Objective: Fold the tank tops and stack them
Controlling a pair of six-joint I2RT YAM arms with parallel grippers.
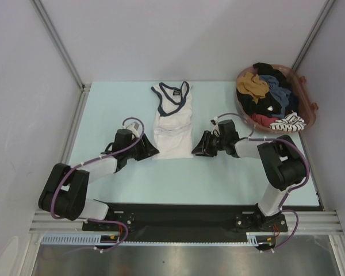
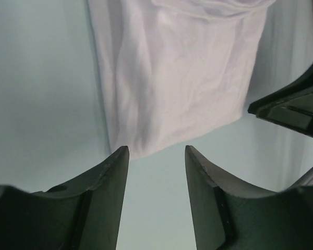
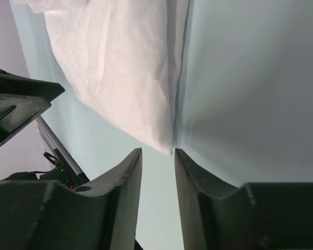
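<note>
Pale green table (image 1: 103, 109): a white tank top (image 1: 172, 123) lies flat, seemingly part-folded. Left gripper (image 1: 152, 150) and right gripper (image 1: 196, 148) flank its hem, jaws apart, empty. No stack yet.

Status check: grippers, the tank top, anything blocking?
Left gripper and right gripper open, empty, at the hem corners. White tank top flat, straps at far end. Nothing blocking; clothes basket far right.

A robotics lab cell: grey panels (image 1: 190, 34), aluminium posts (image 1: 57, 43), 2 arms (image 1: 98, 167) (image 1: 279, 164) bolted to a table (image 1: 115, 103).
</note>
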